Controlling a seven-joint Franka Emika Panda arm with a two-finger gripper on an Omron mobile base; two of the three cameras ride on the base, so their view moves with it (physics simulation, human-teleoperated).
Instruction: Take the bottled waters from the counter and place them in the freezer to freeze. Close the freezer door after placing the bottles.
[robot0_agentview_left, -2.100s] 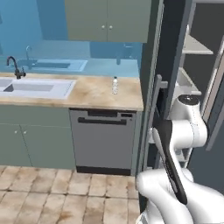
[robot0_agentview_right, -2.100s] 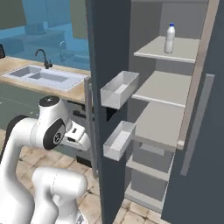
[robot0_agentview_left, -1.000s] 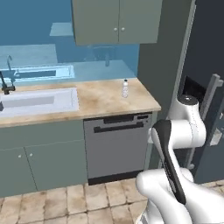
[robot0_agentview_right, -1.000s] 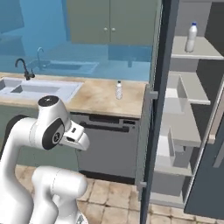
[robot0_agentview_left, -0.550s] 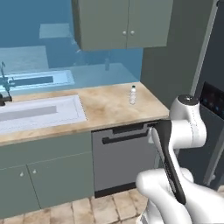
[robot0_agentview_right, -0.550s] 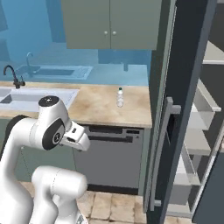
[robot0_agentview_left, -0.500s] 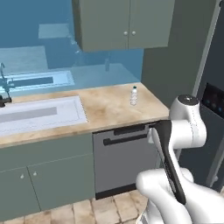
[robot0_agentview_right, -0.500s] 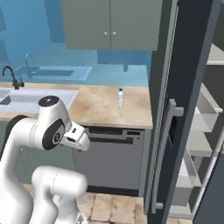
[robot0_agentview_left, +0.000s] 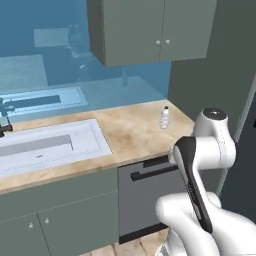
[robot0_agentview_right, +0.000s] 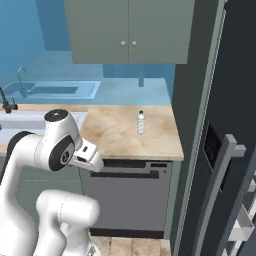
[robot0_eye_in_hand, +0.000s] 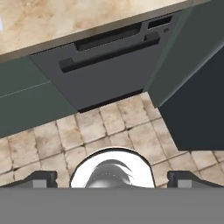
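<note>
One bottled water (robot0_agentview_left: 164, 117) (robot0_agentview_right: 141, 122), clear with a blue cap, stands upright on the beige counter (robot0_agentview_left: 130, 135) (robot0_agentview_right: 117, 135) near its right end. The dark freezer door (robot0_agentview_right: 220, 165) with its grey bar handle (robot0_agentview_right: 223, 190) stands open at the right, and pale shelves (robot0_agentview_right: 245, 222) show behind it. My gripper (robot0_eye_in_hand: 112, 178) is open and holds nothing. Its dark fingertips (robot0_eye_in_hand: 41, 178) are set wide apart, and it looks down at the floor in front of the dishwasher (robot0_eye_in_hand: 109, 65). It hangs low, well short of the bottle.
A white sink (robot0_agentview_left: 45, 145) is set in the counter to the left. Grey-green wall cabinets (robot0_agentview_left: 150, 30) hang above the bottle. The dark dishwasher (robot0_agentview_right: 130, 195) sits under the counter. A tall grey-green panel (robot0_agentview_right: 192, 125) separates counter and freezer. The floor (robot0_eye_in_hand: 109, 127) is tiled.
The whole picture has shifted: the base has moved toward the counter, so the bottle looks nearer and the freezer has slid to the right edge. The gripper stays open.
</note>
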